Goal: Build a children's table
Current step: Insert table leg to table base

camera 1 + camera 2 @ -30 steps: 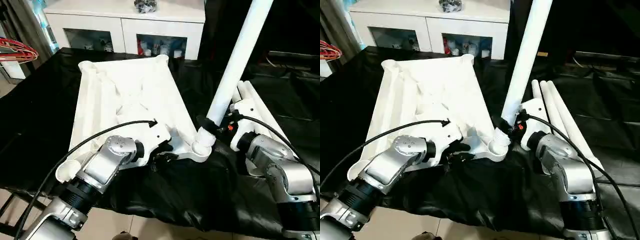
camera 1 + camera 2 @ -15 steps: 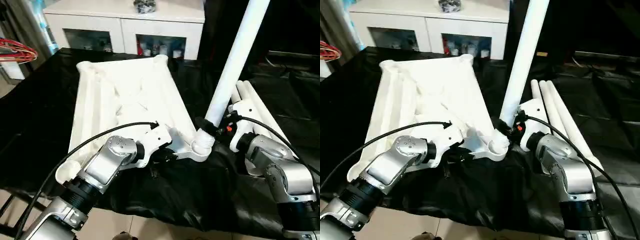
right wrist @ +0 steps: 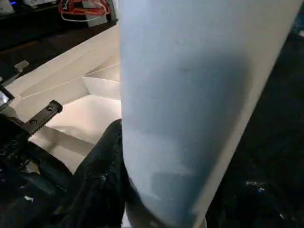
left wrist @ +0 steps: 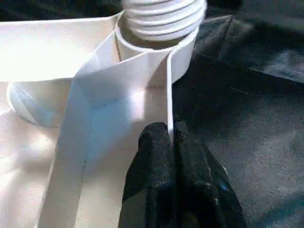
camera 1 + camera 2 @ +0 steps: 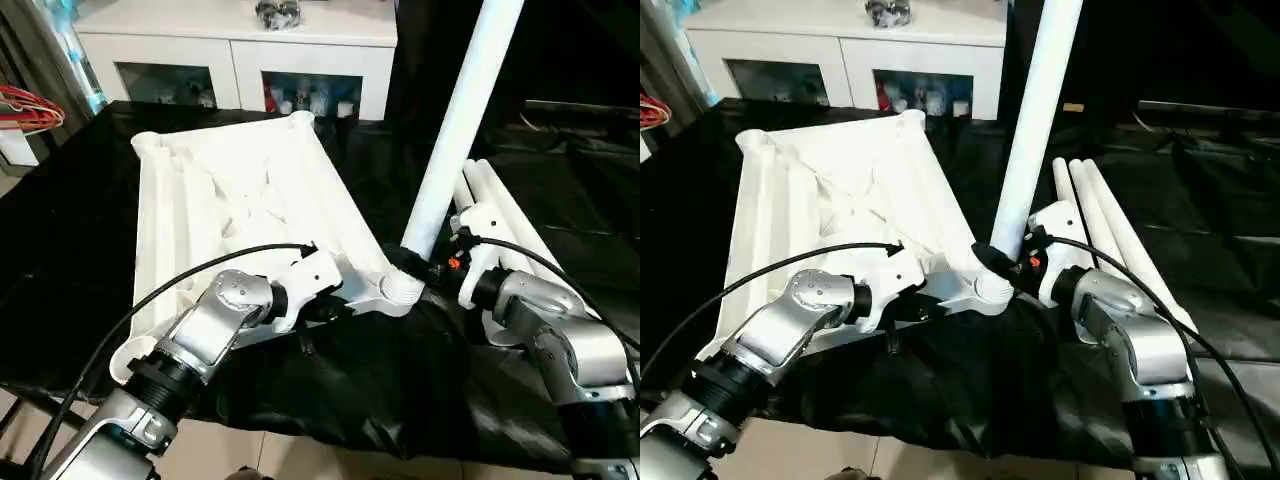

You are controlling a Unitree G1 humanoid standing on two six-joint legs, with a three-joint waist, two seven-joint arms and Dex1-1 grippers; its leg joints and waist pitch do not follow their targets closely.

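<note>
The white table top (image 5: 240, 210) lies upside down on the black-draped worktop (image 5: 70, 250), ribbed X-braced underside facing up, its long sides running from the worktop's near edge toward the far edge, where a white cabinet (image 5: 240, 45) with glass-fronted compartments stands behind. The left pincer (image 4: 173, 142) is clenched on a thin upright rib of the table top, one black finger (image 4: 152, 152) on each side of it, close to the round corner socket (image 4: 183, 47) at the near right corner of the top. In that socket stands one leg (image 5: 460, 130), a long white tapered tube that rises steeply and leans a little toward the right; its ridged lower end (image 4: 164, 16) sits inside the socket's ring. The right pincer (image 5: 418, 262) is grasping this leg just above the socket, its black fingers (image 3: 102, 180) wrapped against the tube's lower part. The near right corner of the table top looks lifted slightly off the cloth where the two pincers meet, though how far it is raised cannot be told. Three more white legs (image 5: 1100, 220) lie side by side on the worktop toward its right side, just beyond the right arm, pointing toward the far edge. A bundle of red wire hangers (image 5: 25, 105) sits off the worktop's far left corner.
</note>
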